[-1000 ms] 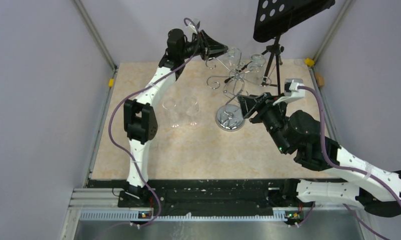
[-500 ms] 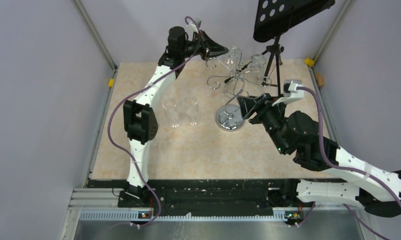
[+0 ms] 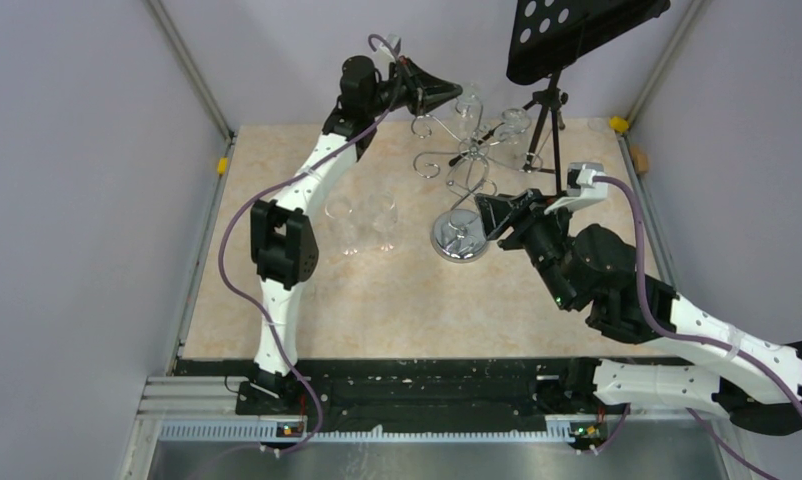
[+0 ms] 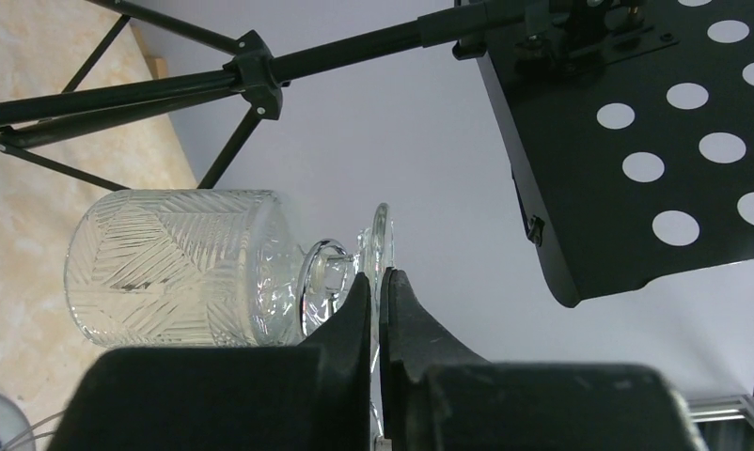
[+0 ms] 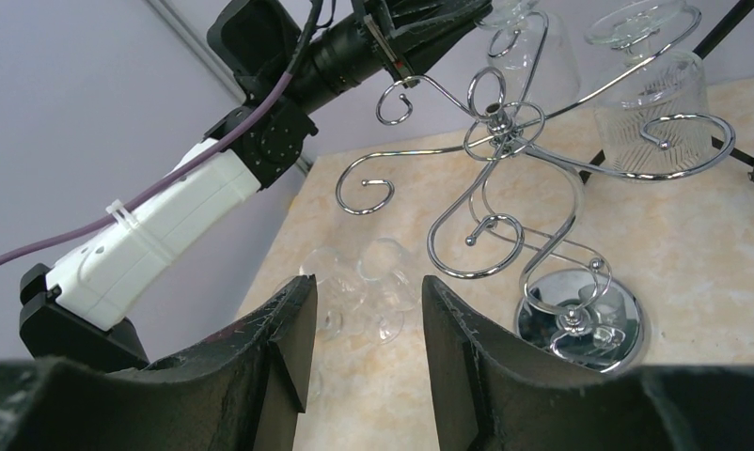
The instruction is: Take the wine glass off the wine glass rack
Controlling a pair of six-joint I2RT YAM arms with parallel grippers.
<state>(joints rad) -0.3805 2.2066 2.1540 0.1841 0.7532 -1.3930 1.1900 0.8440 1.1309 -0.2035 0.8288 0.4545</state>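
The wine glass rack (image 3: 472,158) is a silver wire stand with scroll arms on a round chrome base (image 3: 460,238); it also shows in the right wrist view (image 5: 495,117). A cut-pattern wine glass (image 3: 467,105) hangs bowl down from a far arm of the rack. My left gripper (image 3: 455,96) is at its foot. In the left wrist view the bowl (image 4: 176,268) lies to the left, and the left gripper (image 4: 380,282) is shut on the thin foot (image 4: 382,235). A second glass (image 3: 514,122) hangs further right. My right gripper (image 3: 489,212) is open and empty beside the rack's base.
A black tripod music stand (image 3: 545,115) stands just behind the rack, its perforated desk (image 3: 577,30) overhead. Two clear glasses (image 3: 343,225) (image 3: 382,220) stand on the marble tabletop left of the base. Grey walls enclose the table on three sides.
My left gripper has moved slightly right and up, closer onto the hanging glass's foot. The right arm has hardly moved.
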